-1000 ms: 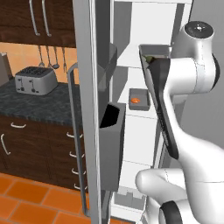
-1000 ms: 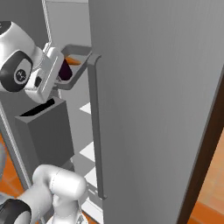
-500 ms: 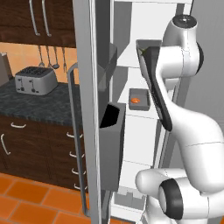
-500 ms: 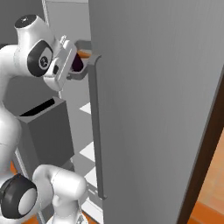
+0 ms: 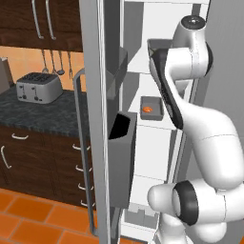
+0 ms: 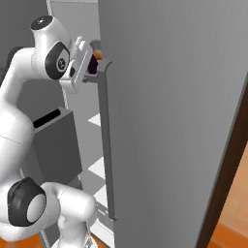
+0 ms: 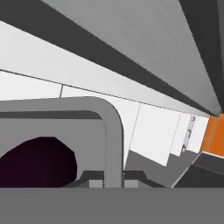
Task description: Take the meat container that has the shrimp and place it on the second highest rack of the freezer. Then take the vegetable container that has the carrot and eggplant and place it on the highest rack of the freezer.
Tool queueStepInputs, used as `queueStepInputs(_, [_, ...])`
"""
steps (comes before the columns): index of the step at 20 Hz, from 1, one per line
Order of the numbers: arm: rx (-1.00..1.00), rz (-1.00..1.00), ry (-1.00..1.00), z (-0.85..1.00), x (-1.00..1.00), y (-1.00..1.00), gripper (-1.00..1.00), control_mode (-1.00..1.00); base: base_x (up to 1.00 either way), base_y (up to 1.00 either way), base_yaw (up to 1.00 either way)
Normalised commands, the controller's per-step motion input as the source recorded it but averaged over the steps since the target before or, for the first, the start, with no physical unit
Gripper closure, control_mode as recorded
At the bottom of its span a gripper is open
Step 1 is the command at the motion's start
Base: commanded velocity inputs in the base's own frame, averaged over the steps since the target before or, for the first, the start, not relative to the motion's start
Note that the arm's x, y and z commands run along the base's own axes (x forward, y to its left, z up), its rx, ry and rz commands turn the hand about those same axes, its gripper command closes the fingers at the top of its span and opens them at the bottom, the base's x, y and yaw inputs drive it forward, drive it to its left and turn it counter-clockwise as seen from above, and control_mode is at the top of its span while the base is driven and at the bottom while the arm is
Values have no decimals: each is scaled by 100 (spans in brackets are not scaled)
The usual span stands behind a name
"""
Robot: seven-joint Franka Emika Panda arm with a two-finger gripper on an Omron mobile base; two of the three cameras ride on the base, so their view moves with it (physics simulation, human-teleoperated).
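- Grey rectangular vegetable tray point(image 7: 65, 131) with the glossy dark purple eggplant point(image 7: 37, 162) held just ahead of the two-finger gripper point(image 6: 85, 72), raised level with the top rack of the white-walled freezer point(image 5: 157, 28), probably for sliding in.
- Finger spread impossible to tell; presumably pinching the tray rim.
- Below the hand, small grey tray with the orange-red shrimp point(image 5: 147, 109) already shelved.

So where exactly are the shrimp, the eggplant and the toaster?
shrimp point(image 5: 148, 109), left base view, middle of the orange lump.
eggplant point(image 7: 37, 162), hand view, dark purple body in the tray.
toaster point(image 5: 38, 87), left base view, its front side.
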Motion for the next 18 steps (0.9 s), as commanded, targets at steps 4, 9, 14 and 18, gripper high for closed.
queueStepInputs(4, [0,-4,0,1,76,0,100,-100,0,0,0])
queueStepInputs(9, [0,-2,0,-1,69,-5,100,-100,0,0,0])
queueStepInputs(14, [0,0,0,-19,49,-7,100,-100,0,0,0])
queueStepInputs(18, [0,0,0,-13,48,-10,100,-100,0,0,0])
